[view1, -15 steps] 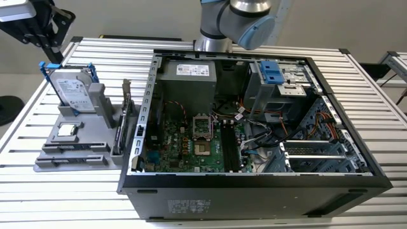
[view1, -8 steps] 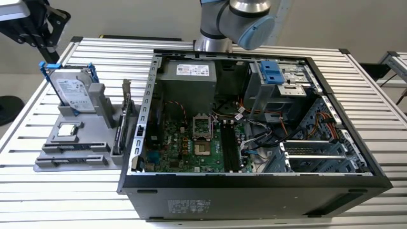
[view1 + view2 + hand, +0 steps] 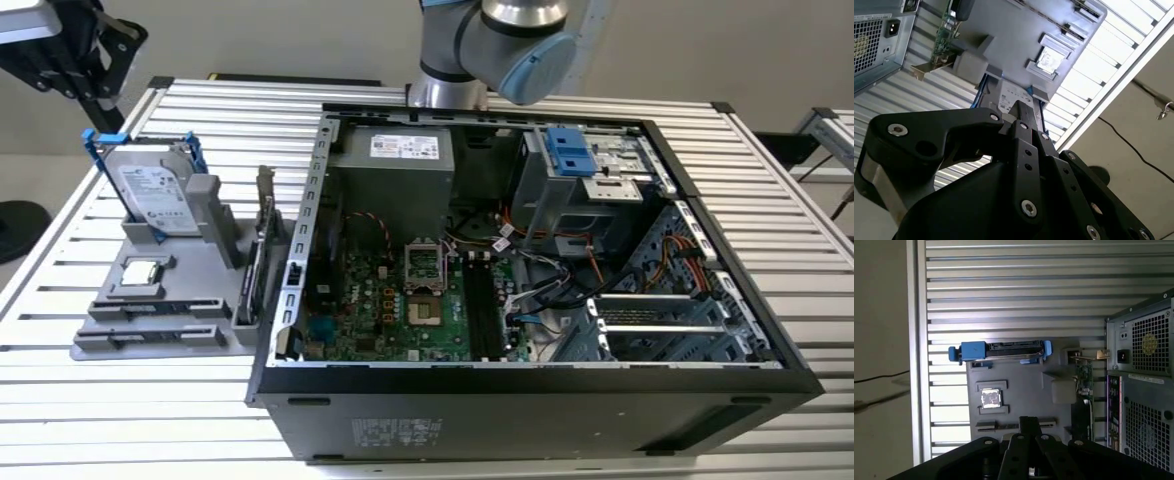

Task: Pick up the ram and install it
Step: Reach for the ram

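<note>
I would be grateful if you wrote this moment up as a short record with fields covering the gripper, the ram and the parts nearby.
gripper: shut, holding nothing, clear of the gray holder
ram: seemingly the thin strip in the holder's front slot; not picked up
hard drive: upright in its blue frame, at the holder's back
upright card: in the holder, on the side nearest the computer case
computer case: open, motherboard exposed
</note>
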Action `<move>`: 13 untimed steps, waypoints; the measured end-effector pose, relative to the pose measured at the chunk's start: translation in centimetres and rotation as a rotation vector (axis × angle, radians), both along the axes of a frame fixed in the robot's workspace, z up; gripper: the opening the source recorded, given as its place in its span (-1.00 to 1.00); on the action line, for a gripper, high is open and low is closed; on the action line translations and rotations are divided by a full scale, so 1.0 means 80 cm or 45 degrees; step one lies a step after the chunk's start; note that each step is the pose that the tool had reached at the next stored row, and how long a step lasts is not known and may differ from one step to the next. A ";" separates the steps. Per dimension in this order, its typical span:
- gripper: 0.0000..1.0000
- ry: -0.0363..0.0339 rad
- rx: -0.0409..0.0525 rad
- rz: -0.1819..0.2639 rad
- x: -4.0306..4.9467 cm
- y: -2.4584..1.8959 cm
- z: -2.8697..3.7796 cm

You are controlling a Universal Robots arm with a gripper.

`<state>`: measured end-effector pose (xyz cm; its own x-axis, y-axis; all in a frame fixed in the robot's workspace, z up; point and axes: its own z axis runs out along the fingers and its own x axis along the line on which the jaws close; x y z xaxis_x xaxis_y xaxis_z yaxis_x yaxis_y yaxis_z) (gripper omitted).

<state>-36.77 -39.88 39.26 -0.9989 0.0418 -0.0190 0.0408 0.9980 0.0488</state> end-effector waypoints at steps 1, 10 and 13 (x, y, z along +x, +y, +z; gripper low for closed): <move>-1.00 0.0001 0.000 0.000 0.000 0.0000 0.0000; -1.00 0.0007 0.000 0.000 0.000 -0.0083 0.0000; -1.00 0.0018 0.000 0.000 0.000 -0.0139 0.0000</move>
